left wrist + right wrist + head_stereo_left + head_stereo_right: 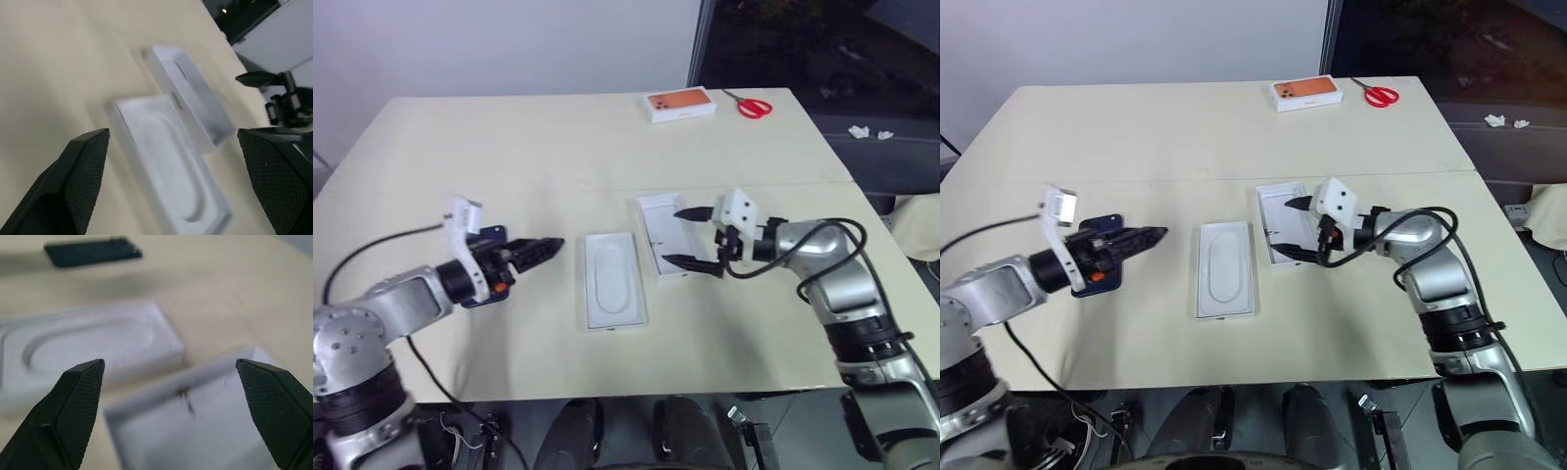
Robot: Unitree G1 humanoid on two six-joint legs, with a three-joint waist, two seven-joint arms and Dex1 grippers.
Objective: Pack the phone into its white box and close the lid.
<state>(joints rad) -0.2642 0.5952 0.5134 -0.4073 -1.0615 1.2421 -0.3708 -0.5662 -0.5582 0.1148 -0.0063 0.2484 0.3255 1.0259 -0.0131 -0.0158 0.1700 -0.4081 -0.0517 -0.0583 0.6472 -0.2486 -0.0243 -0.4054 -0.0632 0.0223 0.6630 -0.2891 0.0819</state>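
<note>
At the table's centre lies the white moulded insert [615, 279], with the open white box [671, 235] just beside it at three o'clock and the phone [1103, 257] flat on the table at nine o'clock, partly behind the left gripper [543, 251]. That gripper stands spread and empty; the right gripper [695, 238] is spread too, over the box. Judged risk — the glossy phone may slip from a pinch, or the insert block the tray. No legible writing — not even on the orange-topped box [680, 104].
</note>
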